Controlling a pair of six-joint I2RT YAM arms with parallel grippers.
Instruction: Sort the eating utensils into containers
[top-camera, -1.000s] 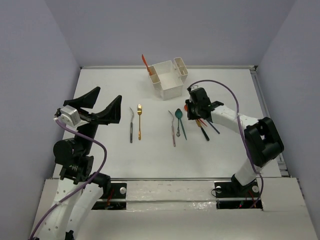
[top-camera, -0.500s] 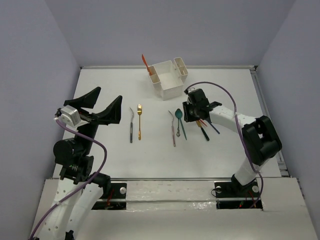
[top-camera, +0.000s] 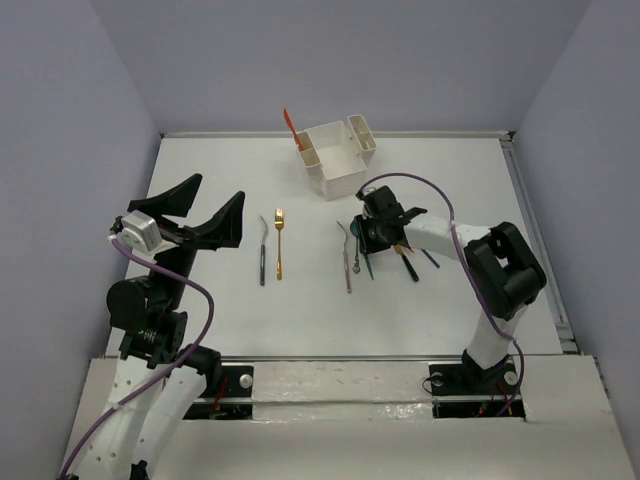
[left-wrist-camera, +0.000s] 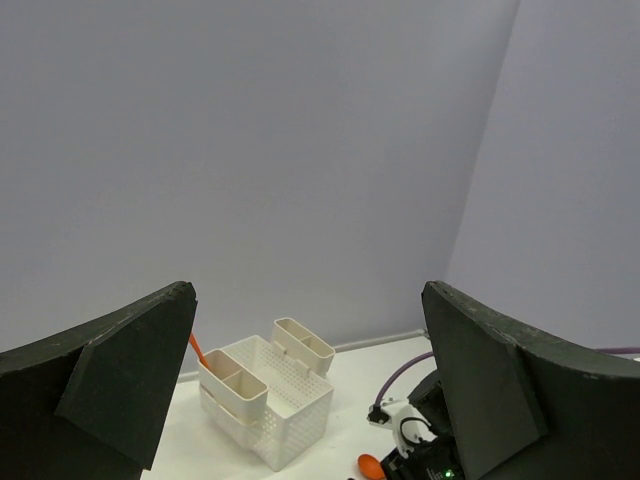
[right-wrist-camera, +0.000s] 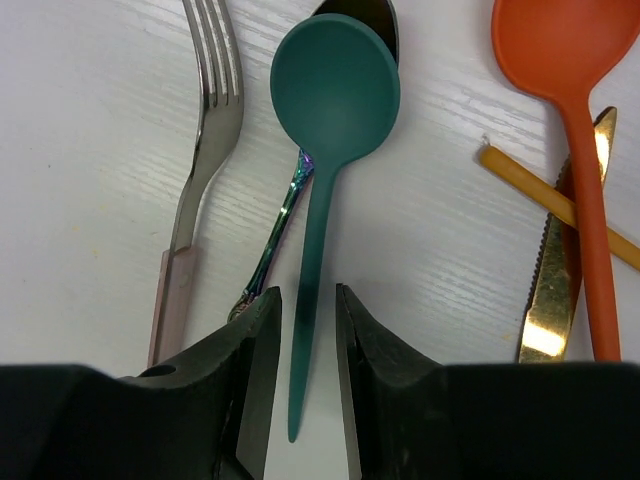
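Observation:
My right gripper (top-camera: 366, 240) is low over the table, its jaws slightly apart on either side of the teal spoon's handle (right-wrist-camera: 305, 330), with a gap on both sides in the right wrist view (right-wrist-camera: 305, 300). The teal spoon (right-wrist-camera: 335, 90) lies flat. Beside it lie a pink-handled silver fork (right-wrist-camera: 200, 130), an iridescent piece (right-wrist-camera: 285, 215), an orange spoon (right-wrist-camera: 570, 60) and a gold knife (right-wrist-camera: 550, 300). The white box (top-camera: 335, 160) stands behind, with an orange utensil (top-camera: 292, 128) in a narrow side compartment. My left gripper (top-camera: 200, 215) is open, empty and raised.
A gold fork (top-camera: 279, 245) and a black-handled silver fork (top-camera: 262, 250) lie side by side at centre left. A black utensil (top-camera: 408, 265) and a dark blue one (top-camera: 428, 258) lie right of my right gripper. The box also shows in the left wrist view (left-wrist-camera: 270, 400).
My right gripper has moved left, from over the orange and black pieces to over the teal spoon's handle. The left arm has not moved.

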